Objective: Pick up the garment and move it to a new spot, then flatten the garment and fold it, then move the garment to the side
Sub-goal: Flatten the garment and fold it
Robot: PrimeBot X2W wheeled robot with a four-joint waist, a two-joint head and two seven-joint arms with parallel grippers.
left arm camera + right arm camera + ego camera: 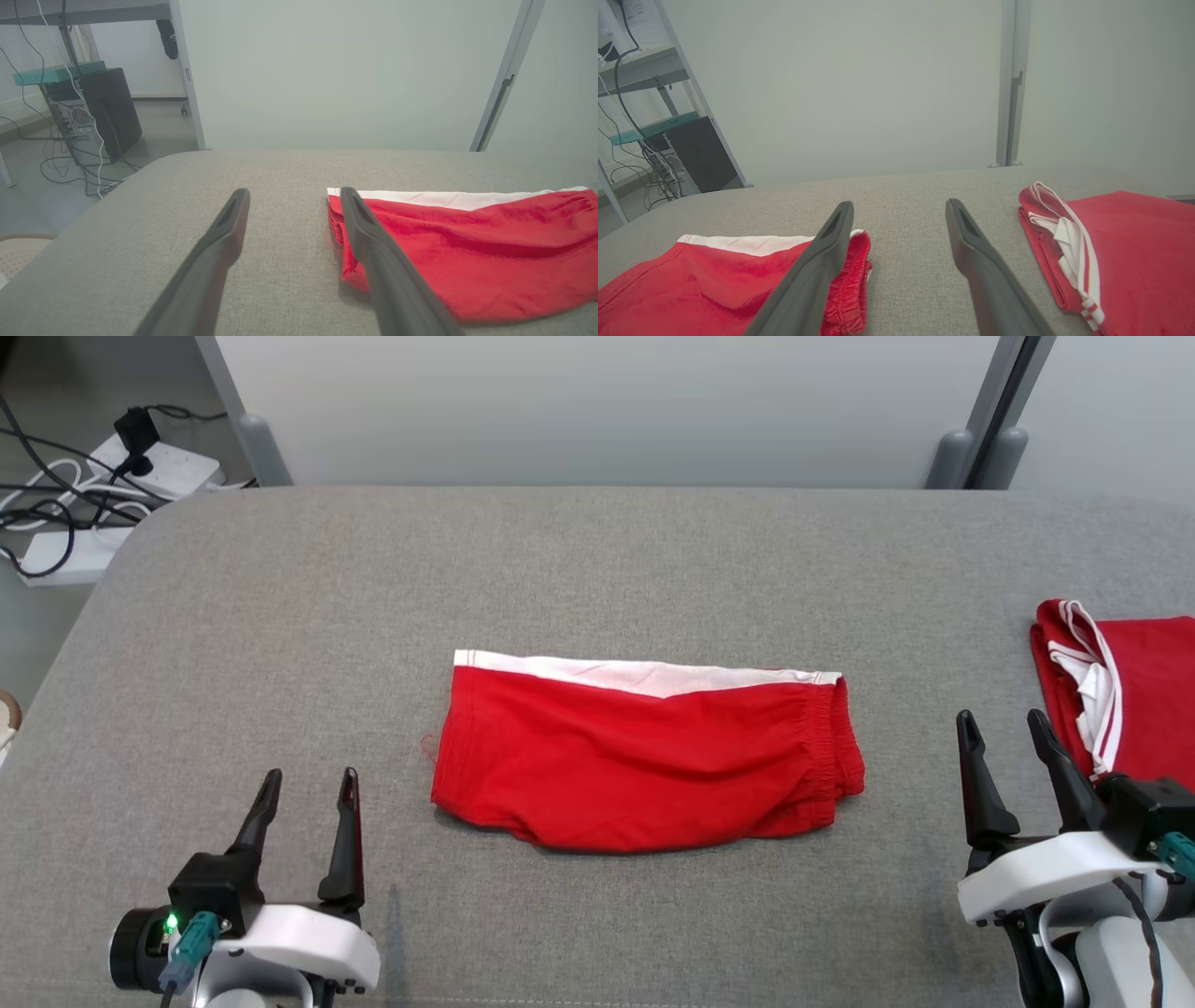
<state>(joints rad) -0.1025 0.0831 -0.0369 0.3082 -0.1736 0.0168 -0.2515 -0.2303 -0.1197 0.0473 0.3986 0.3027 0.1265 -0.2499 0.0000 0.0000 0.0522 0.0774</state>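
The garment (644, 761), red shorts with a white band along the far edge and an elastic waist at the right, lies folded in the middle of the grey padded table (597, 569). The left wrist view has the garment (472, 252) to the right of my fingers; in the right wrist view the garment (719, 284) lies at the lower left. My left gripper (311, 786) rests open at the lower left, a short way from the shorts' left edge, nothing between its fingers. At the lower right my right gripper (1004, 726) stands open and empty, apart from the waist end.
A second folded red garment with white stripes (1120, 681) lies at the table's right edge, just behind my right gripper, and again as a folded red piece (1111, 252). Power strips and cables (93, 495) lie on the floor beyond the far left corner. A wall panel backs the table.
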